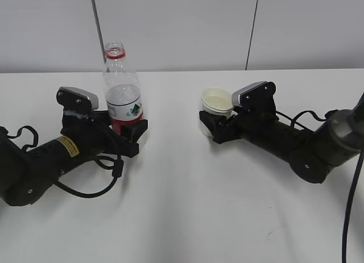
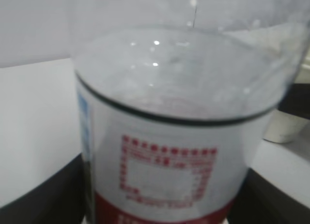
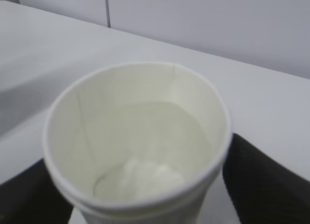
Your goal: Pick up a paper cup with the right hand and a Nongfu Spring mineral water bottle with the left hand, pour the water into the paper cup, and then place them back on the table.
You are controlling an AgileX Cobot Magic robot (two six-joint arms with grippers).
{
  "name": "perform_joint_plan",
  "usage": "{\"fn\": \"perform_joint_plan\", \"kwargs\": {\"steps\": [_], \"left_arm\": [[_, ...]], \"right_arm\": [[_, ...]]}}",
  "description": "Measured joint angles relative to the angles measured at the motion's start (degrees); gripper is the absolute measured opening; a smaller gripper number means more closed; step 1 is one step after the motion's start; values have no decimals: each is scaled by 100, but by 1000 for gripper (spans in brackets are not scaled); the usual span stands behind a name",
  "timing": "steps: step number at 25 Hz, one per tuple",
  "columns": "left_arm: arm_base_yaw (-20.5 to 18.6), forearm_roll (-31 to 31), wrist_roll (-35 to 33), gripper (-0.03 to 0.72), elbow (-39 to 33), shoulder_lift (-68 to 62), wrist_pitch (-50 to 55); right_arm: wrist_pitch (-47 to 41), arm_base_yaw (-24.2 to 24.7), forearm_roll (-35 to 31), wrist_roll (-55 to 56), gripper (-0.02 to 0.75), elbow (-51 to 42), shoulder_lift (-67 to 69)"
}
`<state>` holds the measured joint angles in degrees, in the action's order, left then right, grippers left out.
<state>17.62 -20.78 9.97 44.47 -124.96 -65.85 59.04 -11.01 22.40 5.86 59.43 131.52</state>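
The left claw is opening around the lower part of the Nongfu Spring mineral water bottle, its black fingers on both sides of the red band of the label. The bottle stands upright on the white desk, uncapped, with only its red neck ring at the top. Water fills it to a level just above the label, roughly half its height. The arm behind this claw lies low along the desk and carries a yellow sticker.

To the right of the bottle, well apart from it, the right claw is open around the paper cup's lower wall. The cup sits upright, and appears to rest on the desk. The right wrist view looks down into the cup: there seems to be clear liquid inside, with a pale patch showing at the bottom, though how full it is cannot be told for certain.

Judging by the half-empty bottle and the liquid in the cup, the pouring looks done and both things appear set back down. What seems left is for both claws to pull away.
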Motion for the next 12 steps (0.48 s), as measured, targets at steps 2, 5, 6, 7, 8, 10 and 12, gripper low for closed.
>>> {"fn": "perform_joint_plan", "kwargs": {"steps": [2,5,6,7,8,10,12], "left_arm": [[0,0,0,522,0,0,14],[0,0,-16,534,0,0,32],[0,0,-46,535,0,0,32],[0,0,-71,536,0,0,32],[0,0,-94,536,0,0,32],[0,32,-166,536,-37,0,32],[0,140,-337,536,-151,25,39]], "right_arm": [[26,-9,-64,0,667,-114,0],[87,-9,-104,0,667,-297,0],[187,-9,-117,0,667,-368,0],[311,-9,-127,0,666,-461,0],[400,-9,-127,0,666,-555,-13],[505,-9,-127,0,664,-722,-81],[545,-9,-141,0,662,-883,-171]]}}
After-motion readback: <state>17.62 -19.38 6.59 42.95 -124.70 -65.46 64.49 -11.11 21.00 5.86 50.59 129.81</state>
